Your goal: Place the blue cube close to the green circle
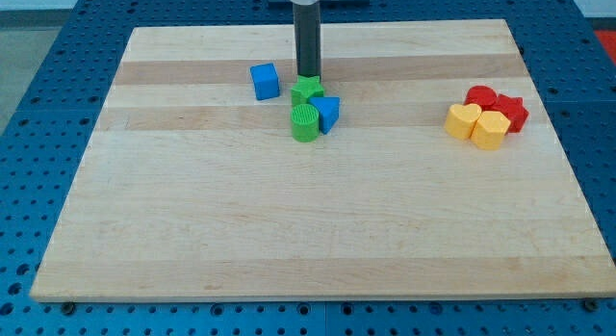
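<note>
The blue cube (265, 82) sits on the wooden board (308, 230) near the view's top, left of centre. The green circle, a short green cylinder (304, 123), stands below and to the right of it, a short gap apart. A green star block (307, 90) and a blue triangular block (326, 113) crowd against the cylinder. My tip (307, 77) is just above the green star, right of the blue cube and apart from it.
At the view's right is a cluster of blocks: a red cylinder (480, 97), a red star (511, 113), and two yellow blocks (463, 120) (490, 130). The board lies on a blue perforated table (58, 47).
</note>
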Action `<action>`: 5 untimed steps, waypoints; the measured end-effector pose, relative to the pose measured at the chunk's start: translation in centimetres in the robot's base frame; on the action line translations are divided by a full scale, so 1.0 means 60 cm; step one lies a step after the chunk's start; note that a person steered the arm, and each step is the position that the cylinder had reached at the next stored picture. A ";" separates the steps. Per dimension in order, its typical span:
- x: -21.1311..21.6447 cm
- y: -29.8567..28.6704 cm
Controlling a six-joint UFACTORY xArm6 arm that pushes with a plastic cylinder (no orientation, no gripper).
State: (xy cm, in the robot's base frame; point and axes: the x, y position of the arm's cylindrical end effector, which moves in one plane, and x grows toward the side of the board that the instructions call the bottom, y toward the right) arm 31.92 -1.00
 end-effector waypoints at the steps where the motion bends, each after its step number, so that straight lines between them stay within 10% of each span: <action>1: 0.000 0.023; 5: -0.066 0.014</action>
State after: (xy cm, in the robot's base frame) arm 27.98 -0.15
